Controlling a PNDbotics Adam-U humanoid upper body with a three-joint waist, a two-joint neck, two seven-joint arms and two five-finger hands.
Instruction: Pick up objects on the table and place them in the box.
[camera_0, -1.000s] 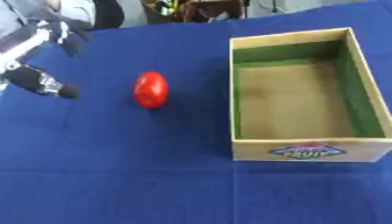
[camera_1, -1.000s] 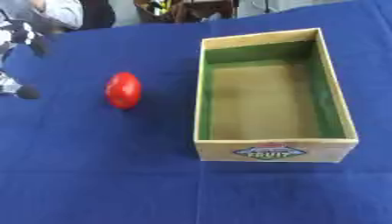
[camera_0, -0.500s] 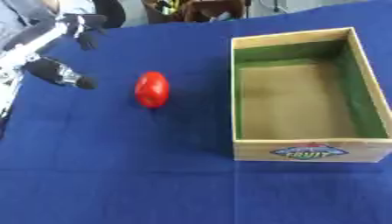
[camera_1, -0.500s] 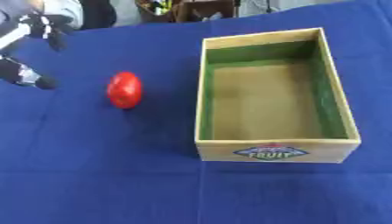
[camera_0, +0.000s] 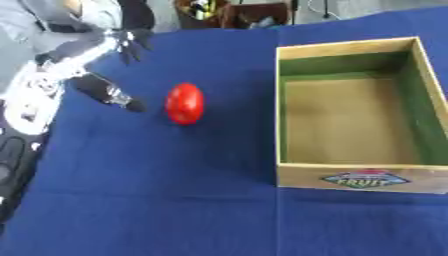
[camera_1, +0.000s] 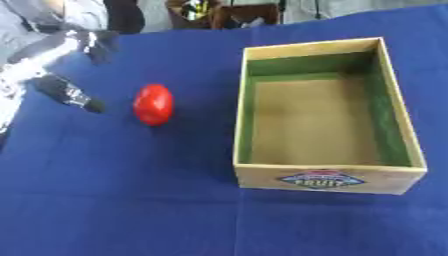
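Blue-clothed table (camera_0: 175, 200): red oval object (camera_0: 185, 103) left of centre; open box (camera_0: 354, 115) at right, well apart.

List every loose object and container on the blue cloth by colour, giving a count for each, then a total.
Red: 1, the red object lying on the cloth left of the box.
Tan with green lining: 1, the open box, with nothing inside.
Total: 2.
The left hand beside the red object is not counted.
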